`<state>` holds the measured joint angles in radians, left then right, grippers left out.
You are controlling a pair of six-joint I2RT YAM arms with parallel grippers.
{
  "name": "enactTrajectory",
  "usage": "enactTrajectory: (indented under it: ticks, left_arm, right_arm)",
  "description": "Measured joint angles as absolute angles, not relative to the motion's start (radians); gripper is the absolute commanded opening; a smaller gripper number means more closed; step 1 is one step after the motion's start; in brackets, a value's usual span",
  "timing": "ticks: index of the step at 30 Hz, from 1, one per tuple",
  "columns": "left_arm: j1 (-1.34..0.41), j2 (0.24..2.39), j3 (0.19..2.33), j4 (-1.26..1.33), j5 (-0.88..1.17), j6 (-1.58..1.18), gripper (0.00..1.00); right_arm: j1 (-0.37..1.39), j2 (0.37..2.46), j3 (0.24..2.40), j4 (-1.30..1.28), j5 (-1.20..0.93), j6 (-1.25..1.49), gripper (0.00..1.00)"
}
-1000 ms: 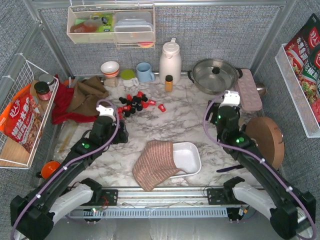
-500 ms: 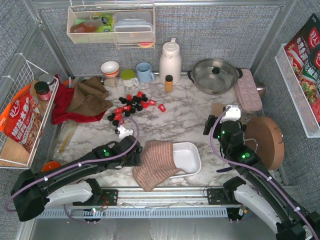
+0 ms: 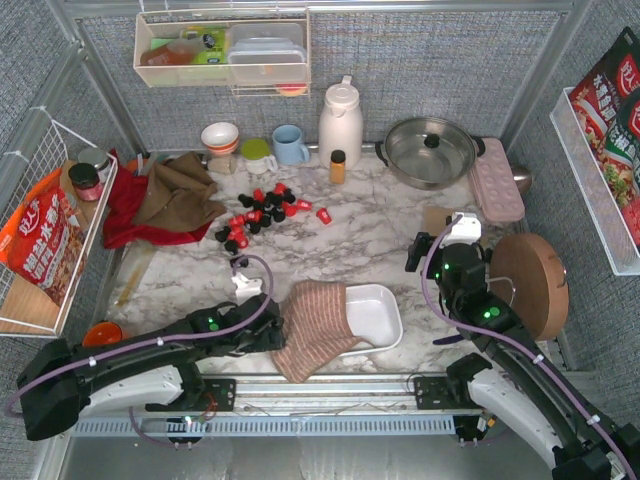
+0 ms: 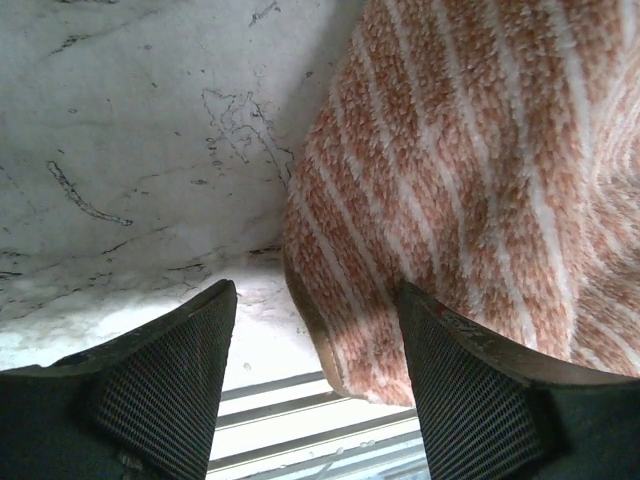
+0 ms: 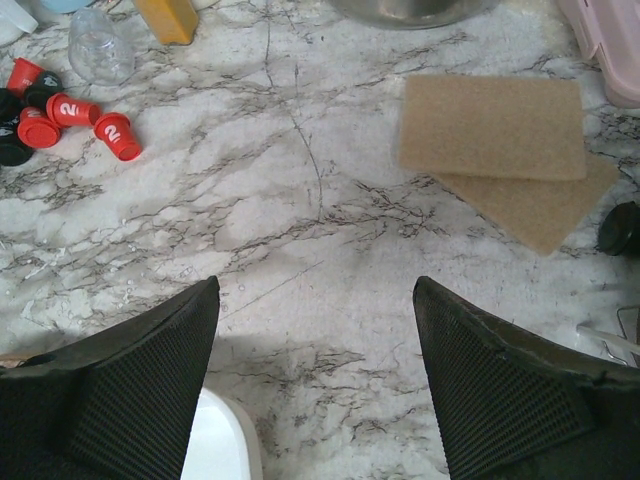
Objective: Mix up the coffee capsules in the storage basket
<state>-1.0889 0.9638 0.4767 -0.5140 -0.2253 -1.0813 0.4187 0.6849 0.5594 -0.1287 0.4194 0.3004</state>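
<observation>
Coffee capsules [image 3: 262,210]: red + black, in a loose heap on the worktop [image 3: 380,235] toward the back. They're well apart from the basket [image 3: 385,303], and none show in its uncovered part. Basket sits front-centre, left half hidden under a striped towel [image 3: 315,325].

Left claw [image 4: 315,300]: jaws wide apart, low over the worktop, towel edge lying btw them but not pinched. Holds nothing. Right claw [image 5: 315,290]: also wide, empty, above bare marble, w/ a corner of the basket at the bottom-left of its view.

Handling, as a judgement:
- Towel: soft, limp, will sag and drag. Pinch at the thick near edge, lift up & away so it doesn't pull the basket along.
- Basket: prob light, stiff plastic, so likely to skate on smooth marble. Take it by the raised rim, one finger inside, one outside. Right side is free.
- Capsules: v. light, hard, smooth, tapered, so apt to squirt out of a pinch and roll off. Grip across the body just under the wider end, one at a time, gently. In a heap, neighbours get knocked, so start w/ outliers at the edge of the pile.
</observation>
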Motion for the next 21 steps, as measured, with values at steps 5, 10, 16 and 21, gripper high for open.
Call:
enactTrajectory:
  ticks: [5, 10, 16, 21]
  left_arm:
    - [-1.096, 1.0, 0.444, -0.471, -0.238, -1.108, 0.69]
    - [-1.103, 1.027, 0.431, -0.461, -0.277, -1.148, 0.64]
    - [-1.106, 1.016, 0.401, -0.383, -0.326, -1.186, 0.44]
    - [-1.106, 0.975, 0.37, -0.364, -0.352, -1.209, 0.22]
  right_arm:
    - [0.419, 0.684, 0.559, -0.129, 0.424, 0.3, 0.83]
    - [0.419, 0.689, 0.555, -0.128, 0.432, 0.3, 0.83]
    - [0.419, 0.698, 0.555, -0.128, 0.438, 0.3, 0.83]
    - [0.419, 0.696, 0.555, -0.128, 0.442, 0.3, 0.83]
